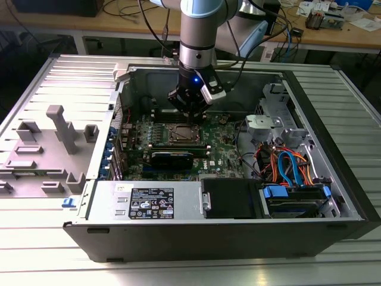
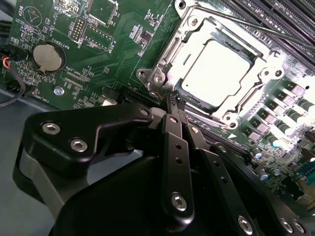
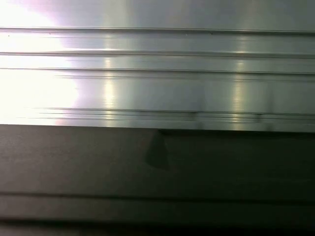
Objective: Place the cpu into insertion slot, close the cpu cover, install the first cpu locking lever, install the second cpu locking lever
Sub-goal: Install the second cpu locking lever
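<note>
The cpu lies flat in the insertion slot on the green motherboard, its silver top bright under the light. The cpu cover is down around it as a silvery frame. A thin locking lever runs along the far side of the socket. My gripper is shut, with its black fingers pressed together and their tips at the socket's near edge by a corner screw. In the exterior view the gripper hangs just above the socket inside the open case.
Case walls surround the board. Memory slots flank the socket and a coin battery sits nearby. A black card, the power supply and coloured cables lie toward the front. Grey fixtures stand outside.
</note>
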Motion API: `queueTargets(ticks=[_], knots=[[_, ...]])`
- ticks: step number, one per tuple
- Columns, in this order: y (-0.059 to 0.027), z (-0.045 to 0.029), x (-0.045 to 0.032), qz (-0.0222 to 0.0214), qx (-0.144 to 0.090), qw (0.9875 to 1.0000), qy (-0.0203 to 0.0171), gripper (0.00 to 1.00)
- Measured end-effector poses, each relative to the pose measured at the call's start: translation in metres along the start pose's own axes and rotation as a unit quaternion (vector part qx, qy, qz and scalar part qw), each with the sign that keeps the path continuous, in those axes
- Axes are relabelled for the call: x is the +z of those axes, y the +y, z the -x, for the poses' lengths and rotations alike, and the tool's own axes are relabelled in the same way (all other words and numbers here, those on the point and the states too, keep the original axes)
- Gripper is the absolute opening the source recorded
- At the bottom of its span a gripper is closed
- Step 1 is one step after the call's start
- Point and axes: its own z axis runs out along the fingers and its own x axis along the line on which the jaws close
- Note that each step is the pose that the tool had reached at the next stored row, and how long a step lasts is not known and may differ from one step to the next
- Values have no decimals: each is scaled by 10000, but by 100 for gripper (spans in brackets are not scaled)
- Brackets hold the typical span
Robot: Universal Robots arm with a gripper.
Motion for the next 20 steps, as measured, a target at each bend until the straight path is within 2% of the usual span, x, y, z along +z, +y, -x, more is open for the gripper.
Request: queueTargets(ticks=[14, 20], knots=[[-1, -4, 0, 0, 0, 10000, 0, 11], [-33, -4, 2, 0, 0, 10000, 0, 11]])
